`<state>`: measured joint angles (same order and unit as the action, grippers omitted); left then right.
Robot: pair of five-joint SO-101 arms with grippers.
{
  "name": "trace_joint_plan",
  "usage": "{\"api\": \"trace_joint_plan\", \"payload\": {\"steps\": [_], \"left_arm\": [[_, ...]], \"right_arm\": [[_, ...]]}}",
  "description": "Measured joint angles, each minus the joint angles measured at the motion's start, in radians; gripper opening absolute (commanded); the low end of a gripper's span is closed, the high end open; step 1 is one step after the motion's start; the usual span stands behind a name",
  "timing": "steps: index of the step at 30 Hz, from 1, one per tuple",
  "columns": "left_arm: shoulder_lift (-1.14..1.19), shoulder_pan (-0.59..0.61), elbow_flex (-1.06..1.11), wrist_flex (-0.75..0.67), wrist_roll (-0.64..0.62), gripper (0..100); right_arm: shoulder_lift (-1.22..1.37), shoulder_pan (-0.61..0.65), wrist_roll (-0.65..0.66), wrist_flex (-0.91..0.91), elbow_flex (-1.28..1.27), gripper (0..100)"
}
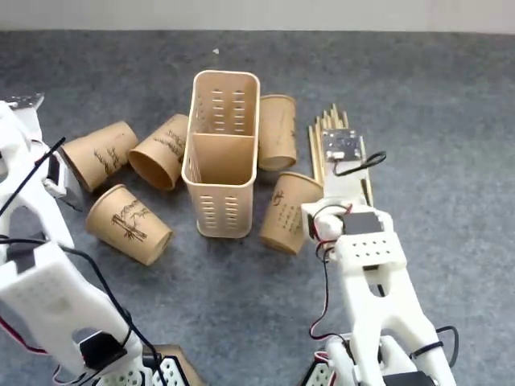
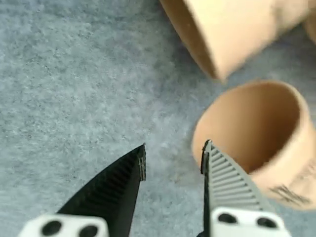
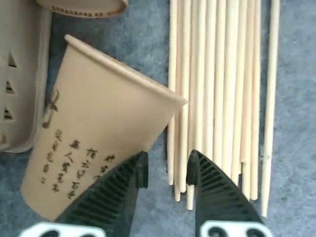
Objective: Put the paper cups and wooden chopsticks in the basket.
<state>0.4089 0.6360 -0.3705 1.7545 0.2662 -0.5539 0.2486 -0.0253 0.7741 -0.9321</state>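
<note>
Wooden chopsticks (image 3: pixel 222 74) lie at 3 o'clock of basket (image 1: pixel 219 211); right claw (image 3: pixel 168 155) spread over their ends, left claw (image 2: pixel 175 148) spread beside cup (image 2: pixel 252 128) mouth

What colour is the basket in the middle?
The basket is pale tan with rows of small slots; the high view shows it best.

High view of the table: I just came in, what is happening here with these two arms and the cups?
A tidy-up has started, but nothing is picked up yet. Five paper cups lie on their sides around the upright basket, which looks empty. The left gripper is open, low beside the mouth of one cup. The right gripper is open over the ends of the wooden chopsticks, next to another cup.
</note>
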Motion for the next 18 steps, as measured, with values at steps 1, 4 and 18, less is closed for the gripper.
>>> {"api": "trace_joint_plan", "payload": {"steps": [1,4,18], "left_arm": [[-0.038,-0.012,0.025,0.0,0.009,21],[-0.175,-0.055,0.112,0.0,0.026,21],[-0.408,-0.25,0.393,-0.169,0.072,21]], "right_arm": [[0.0,0.008,0.0,-0.014,-0.012,14.2],[0.0,0.028,0.0,-0.031,-0.025,14.2],[0.0,0.032,0.0,-0.032,-0.032,14.2]]}}
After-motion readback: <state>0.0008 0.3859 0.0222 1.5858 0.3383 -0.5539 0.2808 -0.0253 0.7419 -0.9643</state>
